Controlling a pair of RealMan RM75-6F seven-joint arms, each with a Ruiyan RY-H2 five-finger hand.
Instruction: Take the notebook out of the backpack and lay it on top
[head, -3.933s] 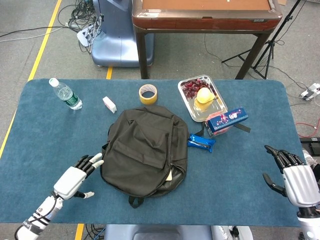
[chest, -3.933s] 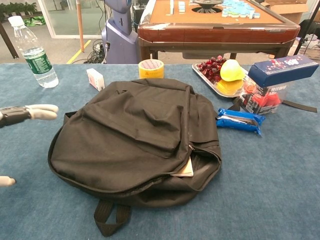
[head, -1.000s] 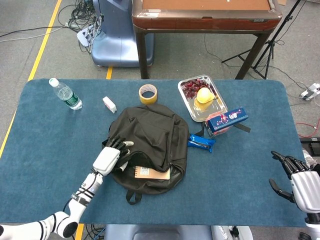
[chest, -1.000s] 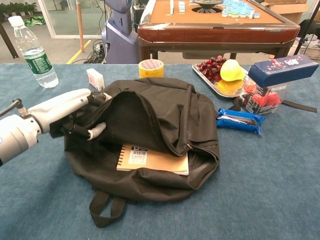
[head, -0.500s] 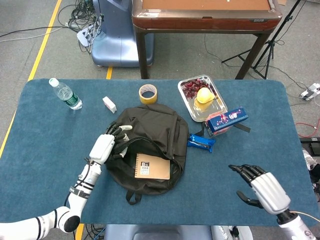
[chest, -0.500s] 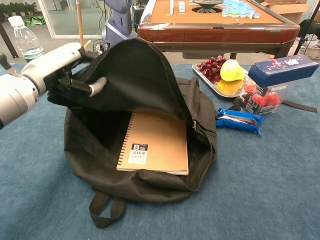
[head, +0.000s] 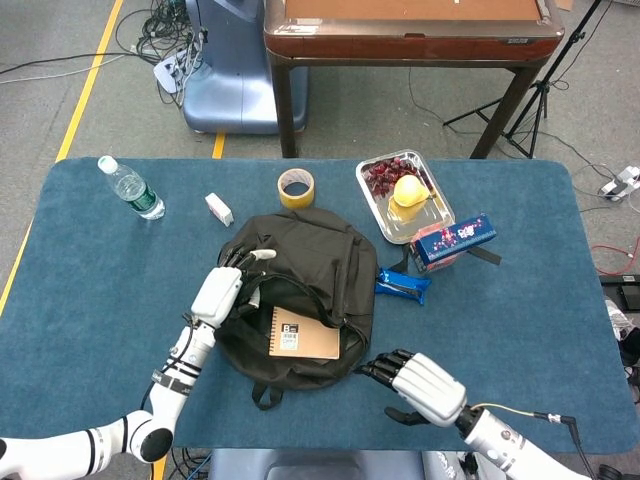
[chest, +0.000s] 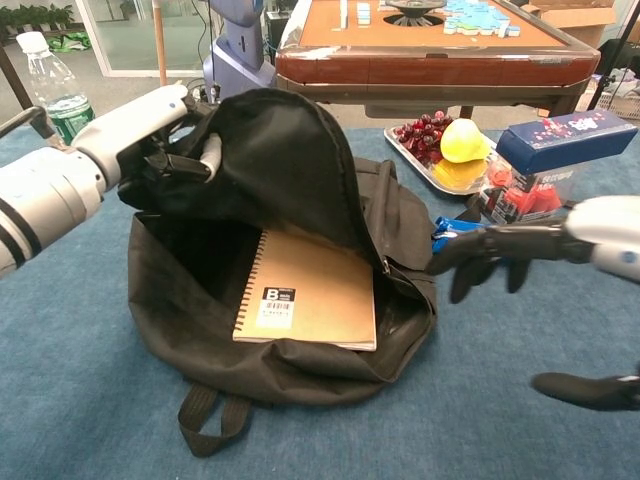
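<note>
Notebook (chest: 308, 290): tan kraft cover, black spiral binding down its left edge, white label with a bold "B" and a barcode at the near-left corner. Lies flat inside the open backpack (chest: 300, 170), on the bag's lower panel, near edge close to the bag's near rim. Far part of the cover sits under the lifted flap.

Backpack: black fabric, soft, mouth gaping toward the near side. Carry loop sticks out at the near edge onto the table (chest: 90, 400), which has a blue felt-like top.

Left hand (chest: 165, 135): white shell, dark fingers, grips the upper flap of the backpack at its left side and holds it raised off the notebook. Fabric bunches around the fingers.

Right hand (chest: 520, 255): holds nothing, fingers spread and pointing left toward the bag's right edge, just beside it, apart from the notebook. In the head view it sits at the near-right of the bag, close to the table's near edge.

Other items: water bottle (head: 130, 187) far left; small white box (head: 219, 209) and yellow tape roll (head: 296, 187) beyond the bag; metal tray (head: 404, 196) with grapes and yellow fruit far right; blue box (chest: 565, 139) on a clear container; blue wrapped packet (chest: 478, 240) just right of the bag.
</note>
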